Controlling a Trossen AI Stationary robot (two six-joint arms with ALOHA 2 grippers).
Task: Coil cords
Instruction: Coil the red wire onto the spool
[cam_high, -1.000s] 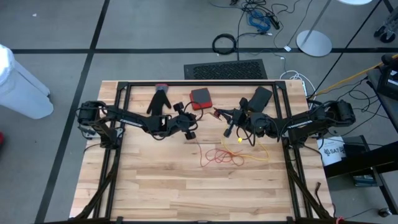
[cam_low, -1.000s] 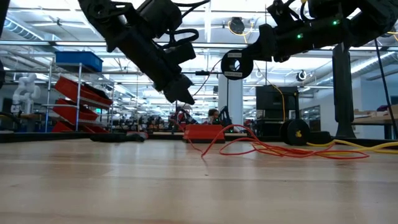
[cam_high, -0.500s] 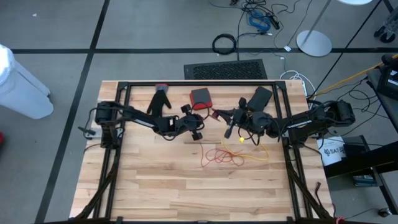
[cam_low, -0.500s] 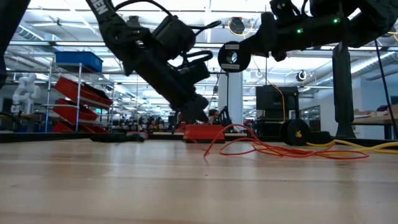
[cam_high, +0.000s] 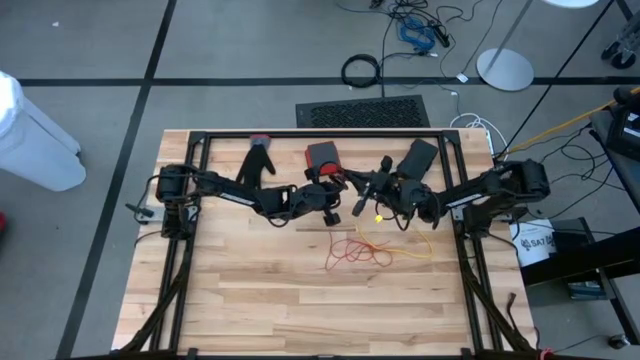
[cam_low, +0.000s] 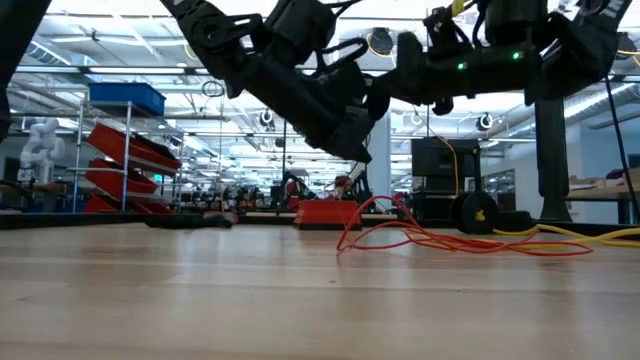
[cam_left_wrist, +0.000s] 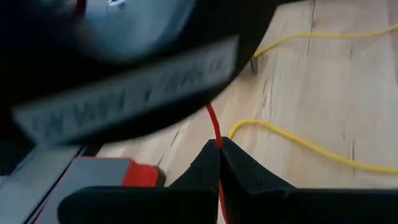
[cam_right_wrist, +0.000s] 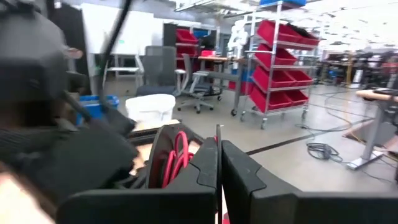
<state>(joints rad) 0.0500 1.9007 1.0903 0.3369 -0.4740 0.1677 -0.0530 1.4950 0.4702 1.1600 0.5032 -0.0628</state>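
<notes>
the worktop (cam_high: 250, 290) is pale wood inside a dark frame (cam_high: 320, 134), and my two arms meet over its far middle. a black case (cam_high: 418, 155) lies at the far right of the worktop, a black glove (cam_high: 258, 161) at the far left, and a small red box (cam_high: 322, 156) between them; i cannot tell what is in the box or the case.

my left end effector (cam_high: 333, 206) sits just near the red box, fingers pressed together on a red cord (cam_left_wrist: 214, 129); the wrist view shows the cord running up out of the fingertips (cam_left_wrist: 210, 163). my right end effector (cam_high: 356, 201) is right beside it, fingers also pressed together, and i cannot tell whether it pinches anything.

the red cord lies in loose loops (cam_high: 352, 251) on the middle of the worktop, with one strand rising toward the end effectors. the yellow cord (cam_high: 418, 247) trails just to the right of those loops, touching them.
</notes>
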